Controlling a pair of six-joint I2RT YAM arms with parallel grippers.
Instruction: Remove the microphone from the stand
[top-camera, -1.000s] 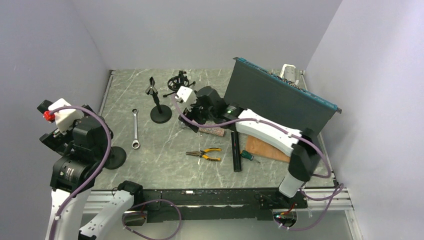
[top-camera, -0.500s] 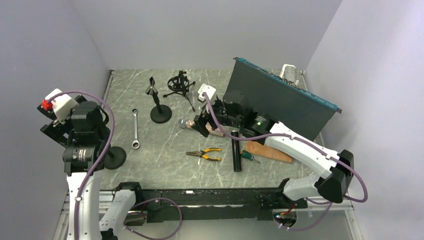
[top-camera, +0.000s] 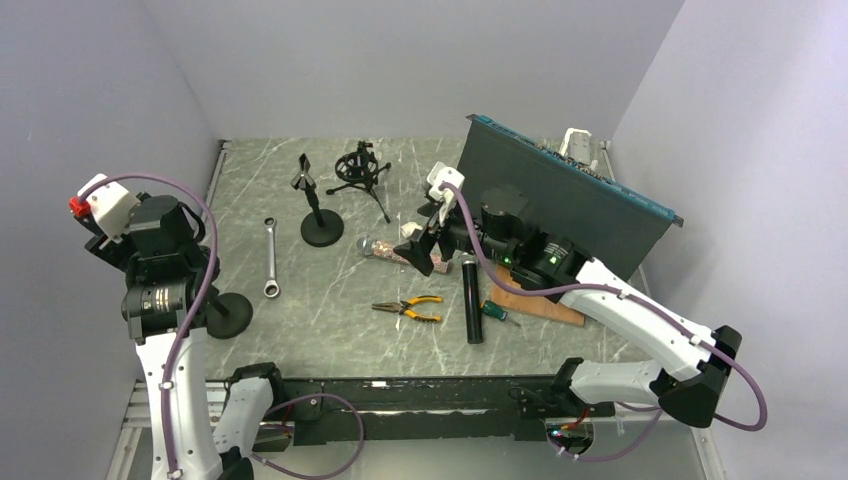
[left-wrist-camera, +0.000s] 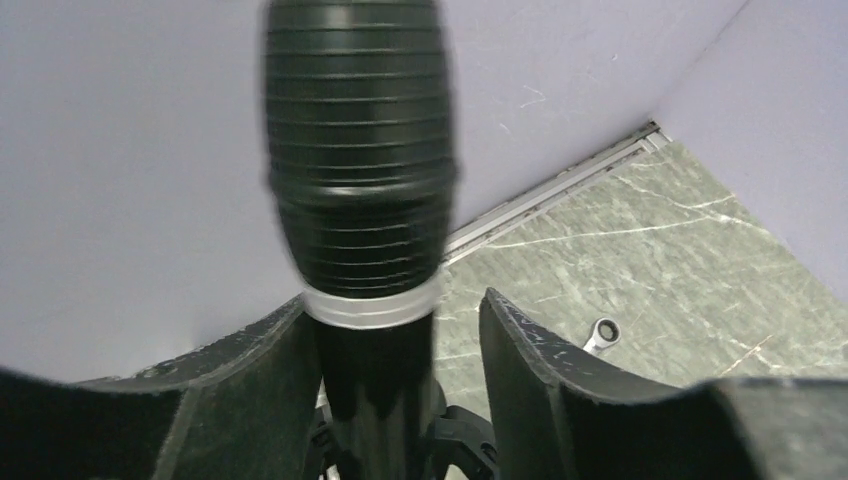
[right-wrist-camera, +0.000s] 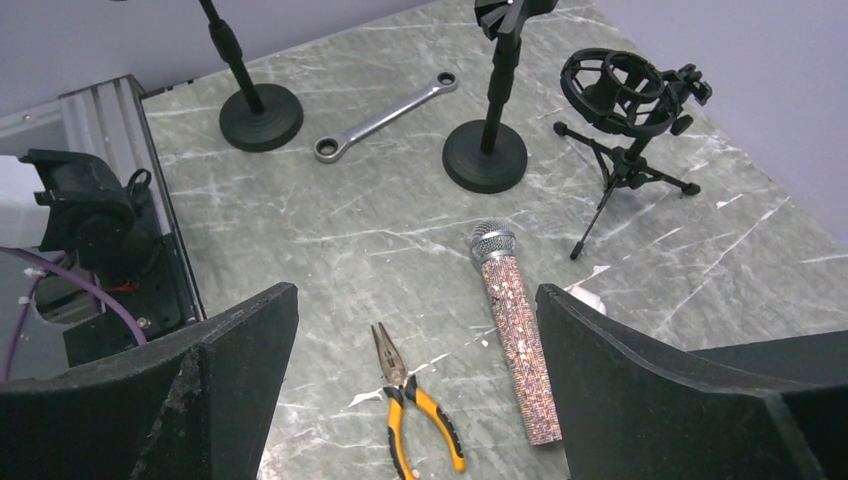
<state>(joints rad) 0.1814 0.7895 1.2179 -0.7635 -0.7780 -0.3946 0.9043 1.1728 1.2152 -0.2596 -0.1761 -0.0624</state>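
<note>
Now the left arm is up at the stand and the right one has backed off.
My left gripper (left-wrist-camera: 392, 305) has moved to straddle the black microphone (left-wrist-camera: 355, 150), jaws apart with a gap on one side, so nothing is clamped yet. The microphone is still upright in its stand (top-camera: 228, 313), I judge, and closing comes next. My right gripper (right-wrist-camera: 415, 295), spread wide and empty, has pulled back from the glittery microphone (right-wrist-camera: 515, 340) lying on the table (right-wrist-camera: 330, 230).
</note>
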